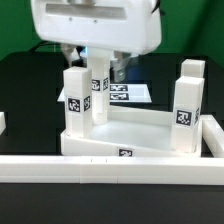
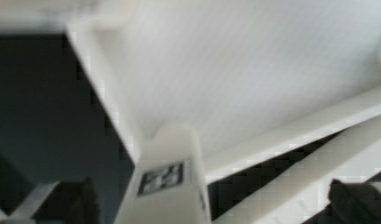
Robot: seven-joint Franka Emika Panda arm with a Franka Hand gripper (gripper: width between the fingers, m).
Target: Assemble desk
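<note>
the desk top (image 1: 140, 135) lies upside down on the tabletop (image 1: 20, 90) against the long rail (image 1: 110, 170), legs (image 1: 77, 95) standing up, while the gripper (image 1: 105, 68) hangs released above one leg, apparently letting go.

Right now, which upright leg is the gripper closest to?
The front-left leg, close to the gripper. The back-left leg and the right leg, as the exterior view shows them, stand clear of it.

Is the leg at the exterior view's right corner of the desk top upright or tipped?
Upright. The leg stands vertical on the corner of the desk top, its tag facing the camera squarely.
</note>
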